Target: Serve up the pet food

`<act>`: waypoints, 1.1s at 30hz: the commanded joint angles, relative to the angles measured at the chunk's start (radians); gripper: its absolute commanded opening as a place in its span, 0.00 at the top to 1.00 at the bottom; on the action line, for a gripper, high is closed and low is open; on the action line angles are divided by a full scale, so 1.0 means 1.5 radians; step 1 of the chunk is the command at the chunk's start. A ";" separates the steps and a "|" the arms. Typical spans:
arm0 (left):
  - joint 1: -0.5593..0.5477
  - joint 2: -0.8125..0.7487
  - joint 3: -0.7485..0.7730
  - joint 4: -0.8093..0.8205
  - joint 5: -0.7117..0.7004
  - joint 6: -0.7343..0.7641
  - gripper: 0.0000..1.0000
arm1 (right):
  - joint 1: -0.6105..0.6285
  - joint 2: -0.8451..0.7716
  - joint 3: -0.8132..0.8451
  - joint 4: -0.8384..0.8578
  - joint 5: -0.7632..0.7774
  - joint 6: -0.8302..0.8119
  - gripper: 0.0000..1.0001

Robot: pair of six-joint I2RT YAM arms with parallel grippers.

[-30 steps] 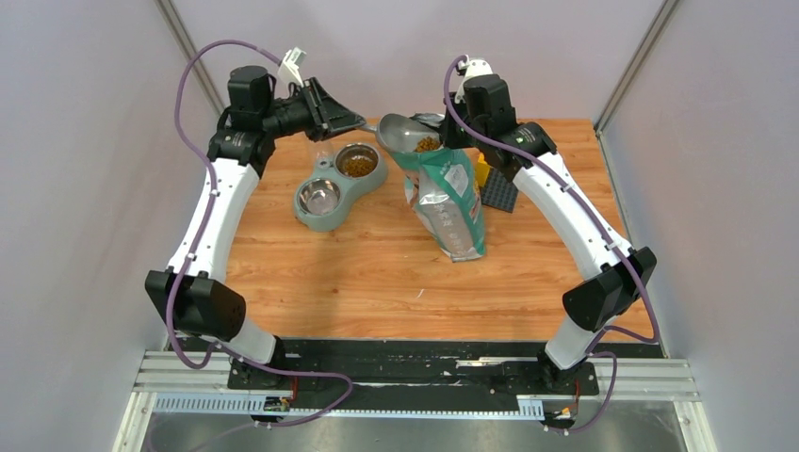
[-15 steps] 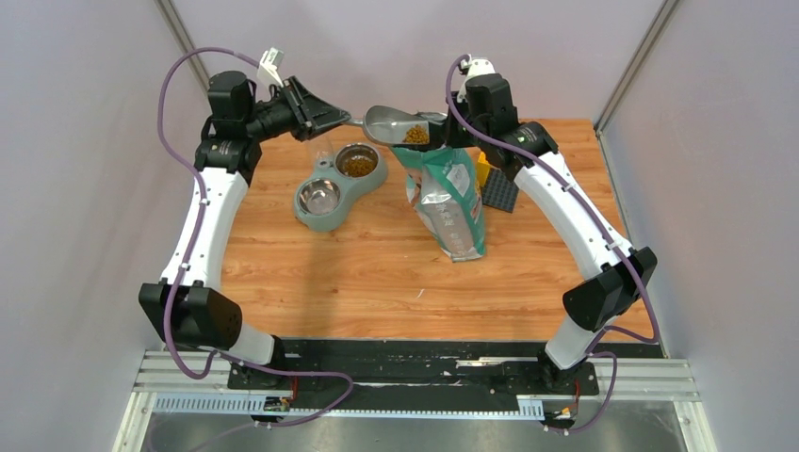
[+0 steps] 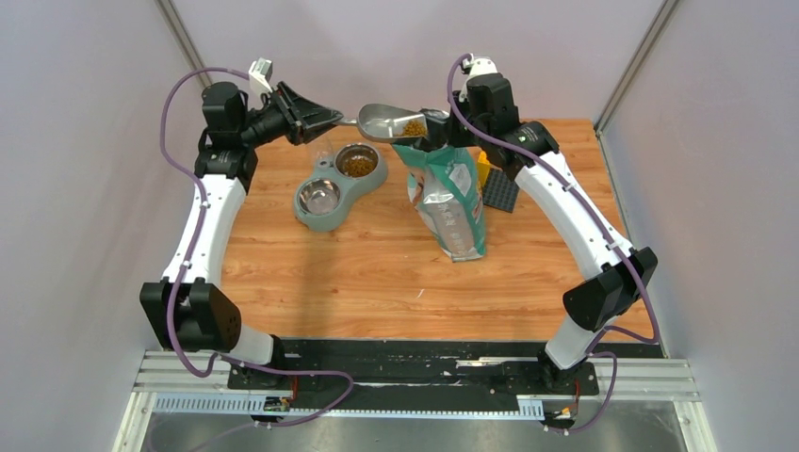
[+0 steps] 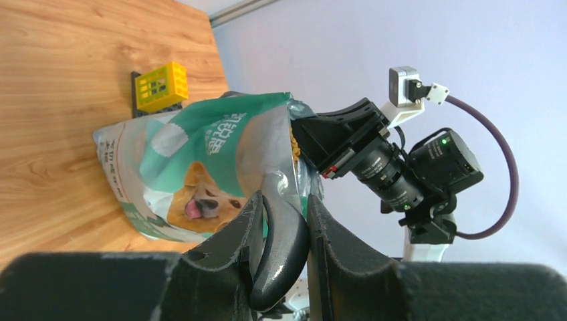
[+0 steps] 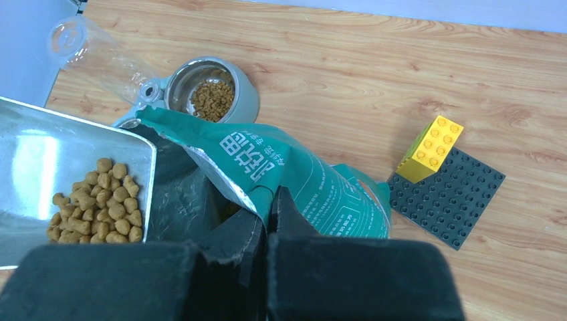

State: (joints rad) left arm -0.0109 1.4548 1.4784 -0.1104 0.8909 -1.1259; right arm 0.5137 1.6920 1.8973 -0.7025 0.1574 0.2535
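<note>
My left gripper [image 3: 332,118] [image 4: 284,214] is shut on the handle of the grey metal scoop [image 3: 382,121] [image 4: 281,251], held level above the table. A heap of brown pet food [image 3: 415,127] [image 5: 100,200] lies in the scoop [image 5: 40,167] beside the bag mouth. My right gripper [image 3: 443,132] [image 5: 267,210] is shut on the top rim of the green-and-white bag [image 3: 450,193] [image 5: 301,184] [image 4: 194,167], holding it upright and open. More pet food [image 3: 358,165] [image 5: 212,100] lies in the far bowl of the green double feeder [image 3: 369,179].
The feeder's near bowl [image 3: 319,196] is bare metal. A clear bottle [image 5: 93,53] stands upside down in the feeder. A yellow brick [image 5: 429,147] [image 4: 160,83] sits on a dark studded plate [image 5: 455,200] at the back right, behind the bag.
The scoop with its pet food has moved a little left and levelled out. The left arm drew back and left. The right gripper stays on the bag.
</note>
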 commanded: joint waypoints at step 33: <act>0.258 -0.161 -0.246 0.306 0.078 -0.184 1.00 | -0.037 -0.037 0.040 0.045 0.045 0.014 1.00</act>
State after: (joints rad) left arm 0.3153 1.2785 1.1648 0.2848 1.0008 -1.4242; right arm 0.4778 1.6814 1.8992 -0.7246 0.1818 0.2619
